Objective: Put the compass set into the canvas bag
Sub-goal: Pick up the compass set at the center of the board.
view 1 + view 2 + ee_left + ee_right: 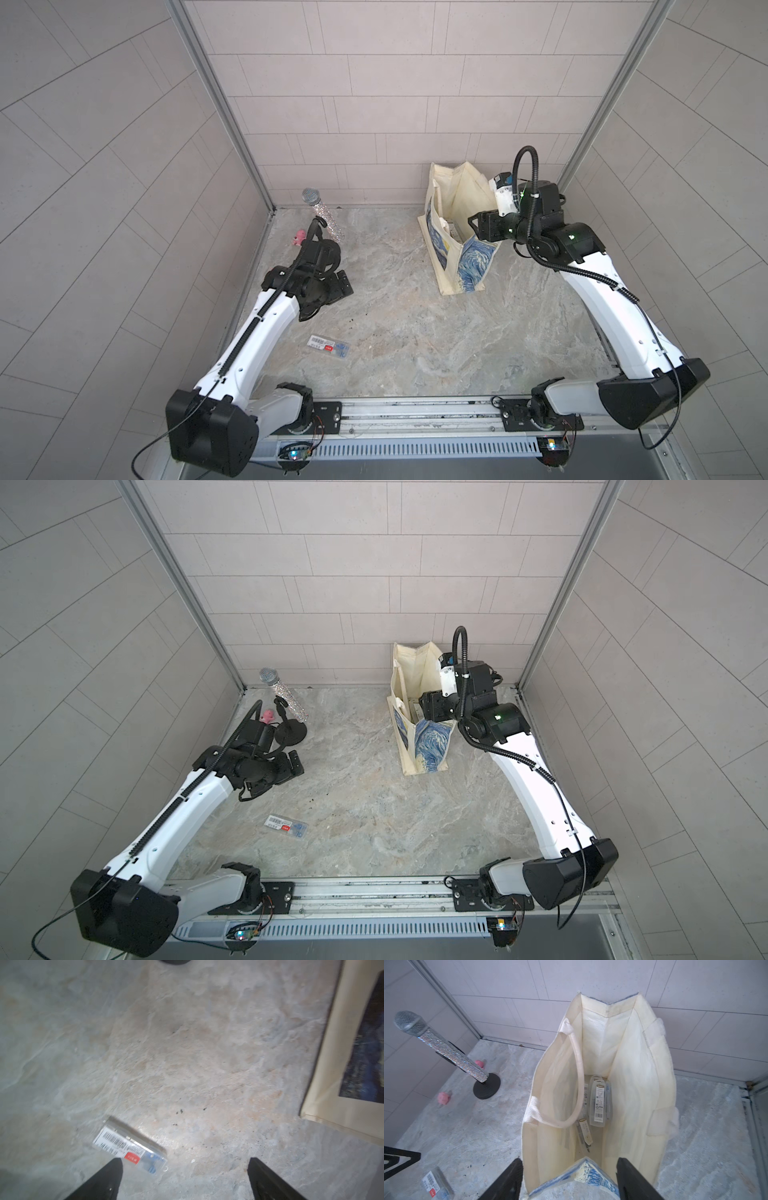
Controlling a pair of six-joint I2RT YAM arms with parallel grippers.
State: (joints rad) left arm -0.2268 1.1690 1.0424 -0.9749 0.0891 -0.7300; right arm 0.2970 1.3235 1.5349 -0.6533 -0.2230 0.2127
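A: Where do we find the canvas bag [453, 232]?

B: We see it standing upright at the back of the table [415, 332], on the right arm's side. Its mouth is open and one handle droops inside.

A: And the compass set [328, 345]?

B: We find one clear case lying flat on the table near the front, on the left arm's side, well apart from the bag. In the right wrist view we also see several similar clear cases [599, 1105] resting on the bag's bottom.

A: What do we make of the right gripper [569, 1160]?

B: We see it poised over the near end of the bag's mouth, its jaws spread apart with nothing gripped between them.

A: And the left gripper [185, 1159]?

B: We see its jaws spread wide and empty, hanging above the table. In the left wrist view the case on the table lies just beside one fingertip, not between the two.

A: Anything else we note?

B: A glittery microphone [322, 212] on a black stand and a small pink toy [300, 237] sit near the back left corner, well apart from the bag.
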